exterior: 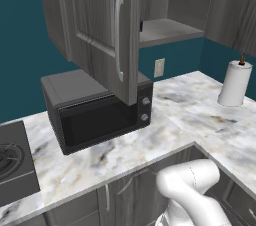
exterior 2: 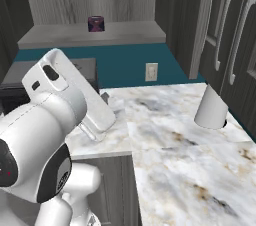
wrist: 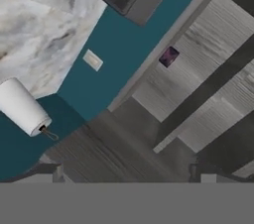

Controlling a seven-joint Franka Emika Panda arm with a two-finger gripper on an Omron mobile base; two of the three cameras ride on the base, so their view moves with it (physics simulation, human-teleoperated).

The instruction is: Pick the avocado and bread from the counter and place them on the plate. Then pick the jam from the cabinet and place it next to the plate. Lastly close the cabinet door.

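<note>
The jam point(exterior 2: 96, 23), a small dark purple jar, stands on the grey inner shelf of the cabinet point(exterior 2: 90, 35). In the hand view the jam point(wrist: 169, 56) looks small and far off, well beyond my gripper point(wrist: 129, 174). The gripper's fingertips point(wrist: 58, 173) stand wide apart, open with nothing between them. The cabinet door point(exterior: 107, 30) hangs open, with its pale bar handle point(exterior: 119, 35) facing me. The marble counter point(exterior: 190, 105) runs below the cabinet. The avocado, the bread and the plate are out of view.
A black microwave point(exterior: 95, 110) sits on the counter under the open door. A paper towel roll point(exterior: 235, 84) stands at the right, with a wall outlet point(exterior: 159, 67) behind. A dark stove top point(exterior: 12, 162) lies at the left. Closed doors point(exterior 2: 230, 35) line the right wall.
</note>
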